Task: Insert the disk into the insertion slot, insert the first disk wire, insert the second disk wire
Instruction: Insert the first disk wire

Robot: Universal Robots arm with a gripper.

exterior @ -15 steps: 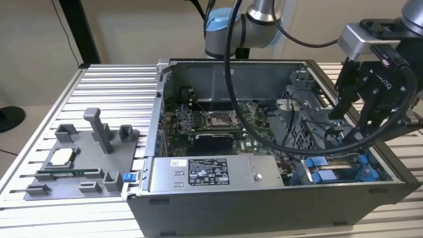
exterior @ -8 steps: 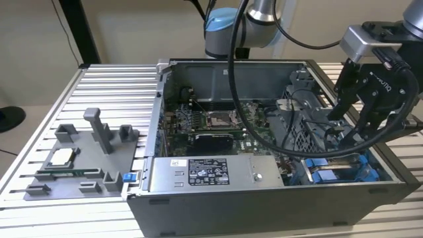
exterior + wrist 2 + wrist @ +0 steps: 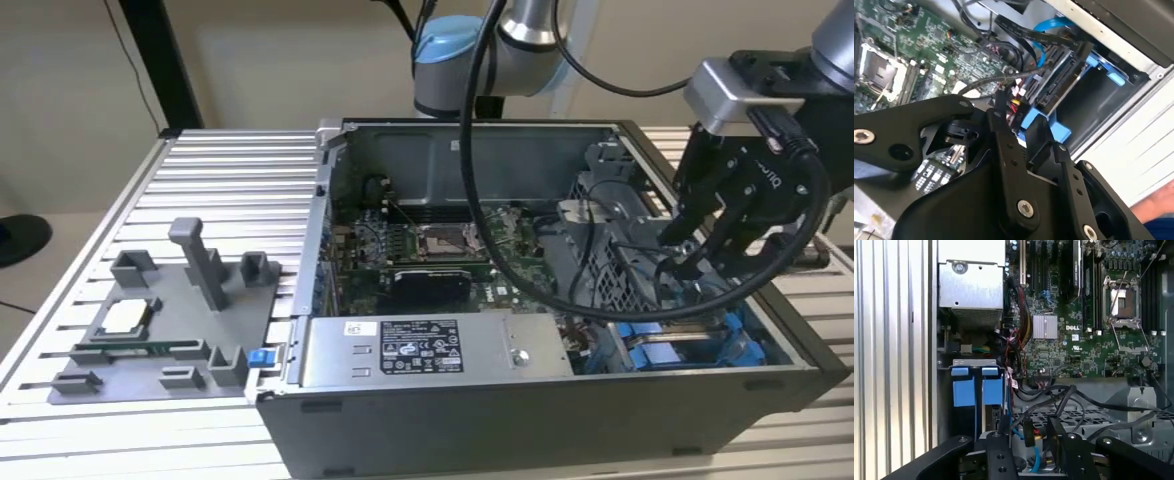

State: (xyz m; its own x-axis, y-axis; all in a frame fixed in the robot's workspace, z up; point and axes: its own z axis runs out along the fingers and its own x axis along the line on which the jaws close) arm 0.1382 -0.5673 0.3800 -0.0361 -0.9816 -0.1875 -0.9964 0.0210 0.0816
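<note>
Rig: one arm, black claw at the exterior view's right, lowered into the open case.
Table: ribbed metal table carrying the case, with a grey fixture right beside it at the exterior view's left.
Claw state: open. In the first wrist view the fingers stand apart. A black connector on a dark cable shows in the gap, clear of one finger. Contact with the other cannot be told.
Claw position: above the drive corner of the case, beside the perforated cage and just over the slot.
Disk: in the second wrist view the disk lies in the slot, held in its blue frame, with its connector edge facing the claw.
Wires: a blue cable and a flat black cable run down to the disk's connector edge. Whether either is seated cannot be told.
Other parts: motherboard on the case floor, labelled supply box along the near wall.
</note>
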